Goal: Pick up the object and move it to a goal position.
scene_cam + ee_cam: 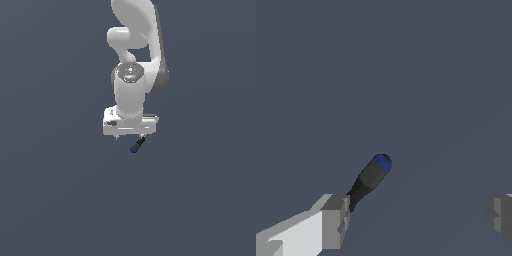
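While the white arm (pixel 134 55) hung down from the top edge of the exterior view, we saw its gripper (pixel 129 136) poised over a flat, unbroken grey-blue surface (pixel 55 200) that ran to every border of the frame. Our wrist view showed the fingers (pixel 333 220) standing far apart, one at each side of the picture, with a broad gap of bare ground between them; the jaws were plainly spread and held nothing between them. The object (pixel 136 145), a slim black rod with a rounded blue end, sat just under the hand in the exterior view, slanting down toward that view's left, blue tip lowest. In the wrist view the object (pixel 370 177) lay close against one finger, its dark end meeting or passing behind that finger's inner edge and its blue cap pointing away into the open ground. We could not tell whether rod and finger actually touched, nor whether the rod rested on the surface or hung off it. The other finger stood well apart from the rod. Open room surrounded the hand on all sides, widest toward the lower half of the exterior view.
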You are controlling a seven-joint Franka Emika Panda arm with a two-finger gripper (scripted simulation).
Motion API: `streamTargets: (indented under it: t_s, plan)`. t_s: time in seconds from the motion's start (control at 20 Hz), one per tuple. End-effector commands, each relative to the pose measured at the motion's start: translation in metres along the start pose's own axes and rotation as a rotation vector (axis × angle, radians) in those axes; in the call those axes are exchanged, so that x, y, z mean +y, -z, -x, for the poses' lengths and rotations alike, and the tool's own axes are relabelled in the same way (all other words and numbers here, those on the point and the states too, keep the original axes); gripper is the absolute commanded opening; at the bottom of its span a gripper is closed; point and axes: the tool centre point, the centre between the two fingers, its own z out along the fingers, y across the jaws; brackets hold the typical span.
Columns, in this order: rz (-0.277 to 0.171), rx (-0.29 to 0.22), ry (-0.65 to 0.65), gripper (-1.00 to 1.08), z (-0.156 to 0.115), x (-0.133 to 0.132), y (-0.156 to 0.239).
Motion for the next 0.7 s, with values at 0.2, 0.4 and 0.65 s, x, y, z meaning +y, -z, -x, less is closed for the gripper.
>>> streamTargets:
  t_s: [0.2, 0.4, 0.65]
  plan:
    - [0.001, -0.008, 0.013, 1.00, 0.0026, 0.0006, -0.0043]
    - [0.001, -0.021, 0.037, 1.00, 0.0060, 0.0021, -0.0098]
    - [0.001, -0.021, 0.035, 1.00, 0.0060, 0.0019, -0.0098]
